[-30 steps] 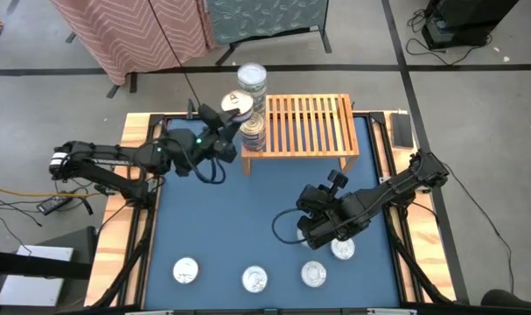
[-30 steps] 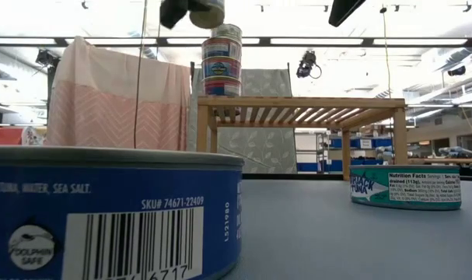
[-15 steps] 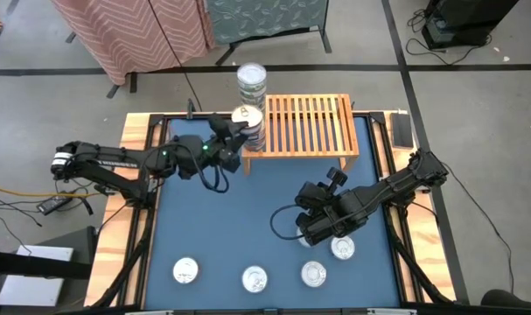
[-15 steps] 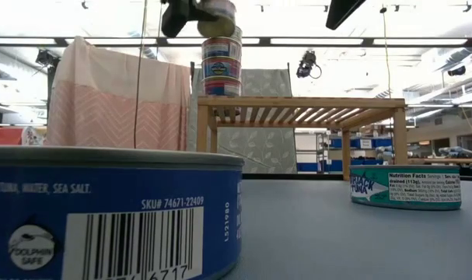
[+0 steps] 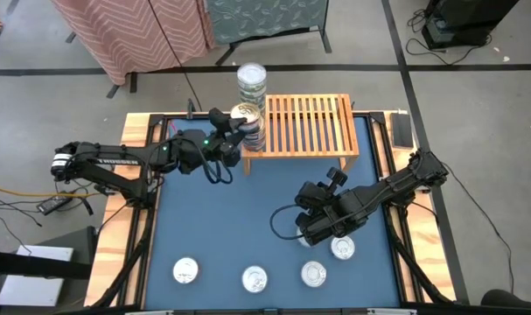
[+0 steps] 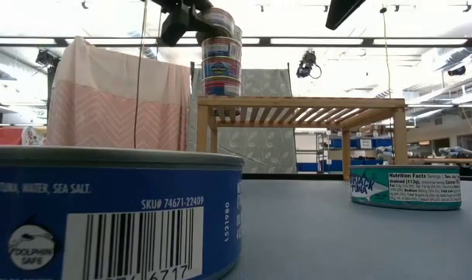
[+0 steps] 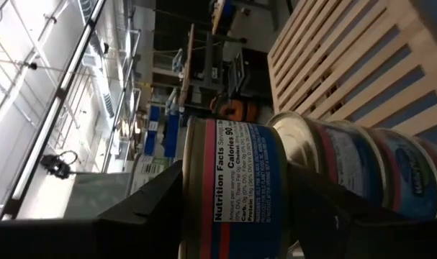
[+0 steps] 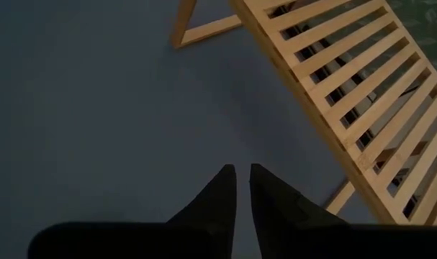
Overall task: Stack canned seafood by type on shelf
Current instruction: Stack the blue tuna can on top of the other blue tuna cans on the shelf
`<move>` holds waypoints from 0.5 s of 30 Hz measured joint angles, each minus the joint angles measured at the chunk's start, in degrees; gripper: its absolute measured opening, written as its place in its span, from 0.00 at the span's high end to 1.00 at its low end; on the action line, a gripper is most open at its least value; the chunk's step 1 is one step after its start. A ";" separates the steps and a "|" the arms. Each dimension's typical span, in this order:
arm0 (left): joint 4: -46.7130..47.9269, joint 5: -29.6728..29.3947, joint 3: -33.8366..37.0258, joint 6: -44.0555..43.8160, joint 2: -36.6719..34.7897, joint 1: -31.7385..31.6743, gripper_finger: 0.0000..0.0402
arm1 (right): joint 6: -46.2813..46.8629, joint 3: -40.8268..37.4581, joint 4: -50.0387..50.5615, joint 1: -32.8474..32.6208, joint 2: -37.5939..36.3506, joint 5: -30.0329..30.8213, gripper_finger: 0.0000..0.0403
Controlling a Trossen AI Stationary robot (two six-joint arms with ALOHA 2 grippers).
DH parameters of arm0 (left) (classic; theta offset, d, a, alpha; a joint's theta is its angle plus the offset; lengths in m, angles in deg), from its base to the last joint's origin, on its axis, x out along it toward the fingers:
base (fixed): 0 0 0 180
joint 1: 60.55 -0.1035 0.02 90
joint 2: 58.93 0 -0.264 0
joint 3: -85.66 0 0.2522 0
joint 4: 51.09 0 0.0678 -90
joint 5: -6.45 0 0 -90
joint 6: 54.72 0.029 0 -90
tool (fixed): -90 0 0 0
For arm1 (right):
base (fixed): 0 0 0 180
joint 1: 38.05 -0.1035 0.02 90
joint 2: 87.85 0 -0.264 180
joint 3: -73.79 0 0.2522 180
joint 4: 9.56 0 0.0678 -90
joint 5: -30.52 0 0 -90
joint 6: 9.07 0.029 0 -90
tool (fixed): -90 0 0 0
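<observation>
A blue-and-red-labelled flat round tin (image 7: 236,191) is gripped by the left end effector (image 5: 233,125) and held at the top of the front stack of tins (image 5: 251,131), at the left end of the low light-wood slatted shelf (image 5: 309,122). A second, taller stack (image 5: 251,80) is seen behind that end. The right end effector (image 8: 241,188), nearly closed and empty, is poised over the blue worktop (image 5: 248,219) in front of the shelf. Five silver-topped tins (image 5: 255,279) are set out along the worktop's near edge, well apart from the shelf.

Open lab hall: strip lights (image 6: 313,40), fabric screens (image 6: 115,97).
</observation>
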 joint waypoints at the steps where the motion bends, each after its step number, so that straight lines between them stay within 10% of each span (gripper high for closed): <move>1: 0.00 0.60 0.02 0.00 0.00 0.00 0.47 | 0.01 0.00 -0.02 0.00 0.00 0.02 0.88; 15: 0.63 0.52 0.00 -3.29 0.00 -0.02 0.45 | -0.03 0.00 -0.10 0.00 0.02 0.02 0.88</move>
